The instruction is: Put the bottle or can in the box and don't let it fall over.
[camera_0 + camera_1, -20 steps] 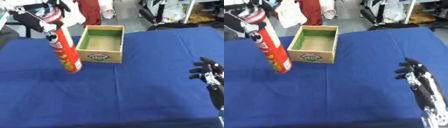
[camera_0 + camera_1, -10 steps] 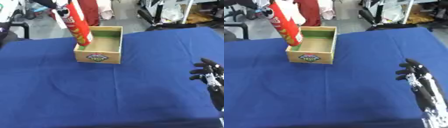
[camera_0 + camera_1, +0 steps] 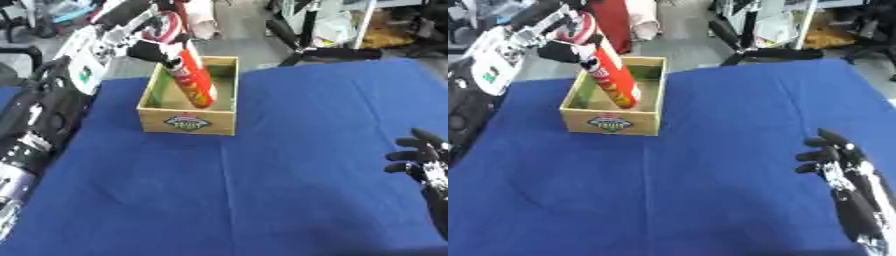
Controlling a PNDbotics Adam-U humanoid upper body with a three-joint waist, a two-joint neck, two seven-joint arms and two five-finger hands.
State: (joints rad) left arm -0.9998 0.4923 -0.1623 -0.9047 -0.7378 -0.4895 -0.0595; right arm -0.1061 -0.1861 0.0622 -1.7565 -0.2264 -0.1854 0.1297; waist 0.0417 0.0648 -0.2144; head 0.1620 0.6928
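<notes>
A tall red can (image 3: 193, 75) with yellow print leans inside the wooden box (image 3: 186, 122), its lower end down in the box and its top tilted toward the upper left. My left hand (image 3: 150, 49) is shut round the can's upper end above the box's back left corner. The box has a green inside and a label on its front wall. At the lower right, my right hand (image 3: 829, 154) hovers above the blue cloth with its fingers slightly curled and holds nothing.
The box stands on a table covered in blue cloth (image 3: 262, 190). Beyond the far edge are black chair legs (image 3: 302, 40) and other clutter on a grey floor. My left arm (image 3: 39, 115) stretches along the left side of the table.
My left hand has carried the can from beside the box's left side across into the box. The head camera has tilted, so the whole picture has shifted. The right hand has stayed put.
</notes>
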